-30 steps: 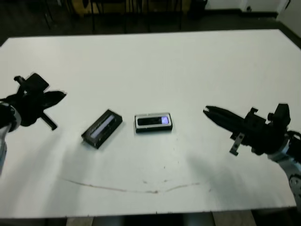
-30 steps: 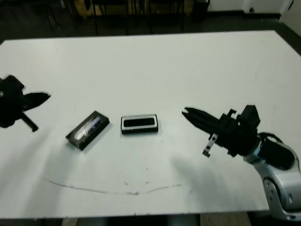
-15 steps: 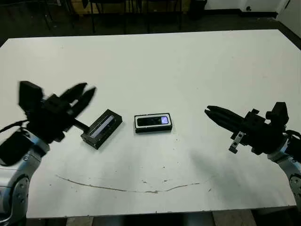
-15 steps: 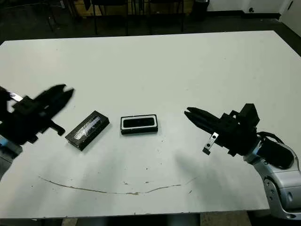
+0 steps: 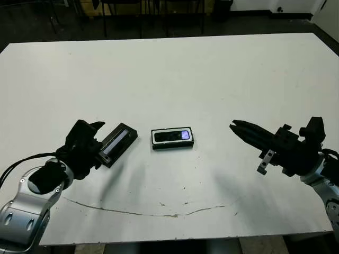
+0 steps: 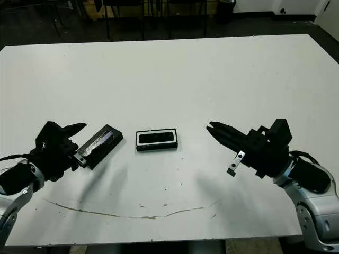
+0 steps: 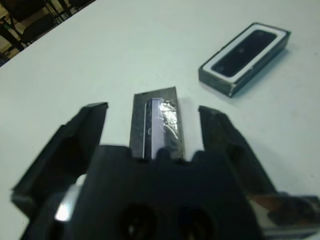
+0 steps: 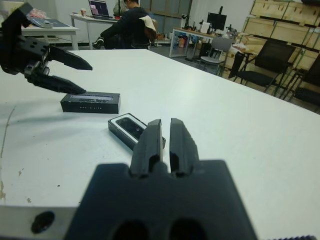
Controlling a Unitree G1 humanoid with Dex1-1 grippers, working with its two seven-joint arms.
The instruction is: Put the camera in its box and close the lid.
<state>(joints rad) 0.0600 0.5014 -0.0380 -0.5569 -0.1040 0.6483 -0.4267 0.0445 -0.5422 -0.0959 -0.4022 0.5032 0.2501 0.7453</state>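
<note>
1. Box [image 6: 157, 140]: near the centre of the white table [image 6: 212, 79], with the camera [image 6: 157, 138] lying inside.
2. Lid [image 6: 99, 145]: left of the box, angled.
3. Left gripper [image 6: 77, 142]: at the lid's left end.
4. Right gripper [image 6: 212, 128]: right of the box, apart, pointing toward it.

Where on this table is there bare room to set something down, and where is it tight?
Bare: the whole far half of the table beyond the box, the stretch between the box and the right tool, and the near strip along the dark scuff line. Crowded: the left, where the open left tool straddles the lid's end, close beside the box holding the camera.
</note>
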